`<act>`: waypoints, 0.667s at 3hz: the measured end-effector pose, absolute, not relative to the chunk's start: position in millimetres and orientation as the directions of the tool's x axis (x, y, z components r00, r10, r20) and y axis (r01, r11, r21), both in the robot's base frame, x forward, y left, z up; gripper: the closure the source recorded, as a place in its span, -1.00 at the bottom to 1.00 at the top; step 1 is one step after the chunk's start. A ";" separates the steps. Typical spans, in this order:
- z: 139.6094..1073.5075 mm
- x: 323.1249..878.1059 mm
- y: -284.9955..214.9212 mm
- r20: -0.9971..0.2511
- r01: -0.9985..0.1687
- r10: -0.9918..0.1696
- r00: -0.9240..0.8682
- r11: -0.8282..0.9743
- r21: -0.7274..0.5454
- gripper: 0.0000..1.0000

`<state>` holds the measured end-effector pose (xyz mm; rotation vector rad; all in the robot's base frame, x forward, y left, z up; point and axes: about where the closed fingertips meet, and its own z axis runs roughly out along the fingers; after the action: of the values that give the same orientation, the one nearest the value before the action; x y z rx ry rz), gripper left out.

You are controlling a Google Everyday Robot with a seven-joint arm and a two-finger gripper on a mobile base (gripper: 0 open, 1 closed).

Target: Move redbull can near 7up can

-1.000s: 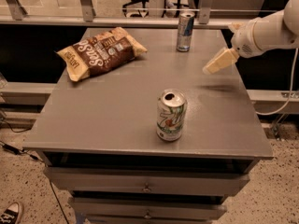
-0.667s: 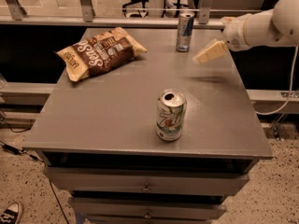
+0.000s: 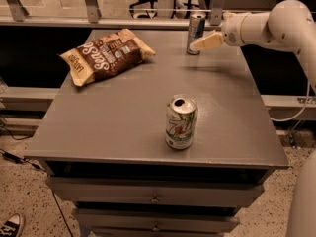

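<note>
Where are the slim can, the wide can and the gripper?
slim can (image 3: 195, 27): camera view, upper part of its side.
wide can (image 3: 180, 123): camera view, middle of its side.
gripper (image 3: 196, 45): camera view, its tip, just in front of the slim can.

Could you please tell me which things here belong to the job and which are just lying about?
Part of the job: redbull can at the table's far edge; 7up can near the front edge; hand, just beside the redbull can.
Just lying about: brown chip bag at far left; shoe on the floor.
</note>
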<state>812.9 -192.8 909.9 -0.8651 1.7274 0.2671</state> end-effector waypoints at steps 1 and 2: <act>902.2 843.7 -192.8 -0.931 -0.625 -0.340 -0.130 0.757 -0.189 -0.95; 894.3 853.9 -185.2 -0.943 -0.626 -0.274 -0.188 0.773 -0.100 -0.31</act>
<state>853.9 -185.2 894.3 -0.7020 1.7771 0.3676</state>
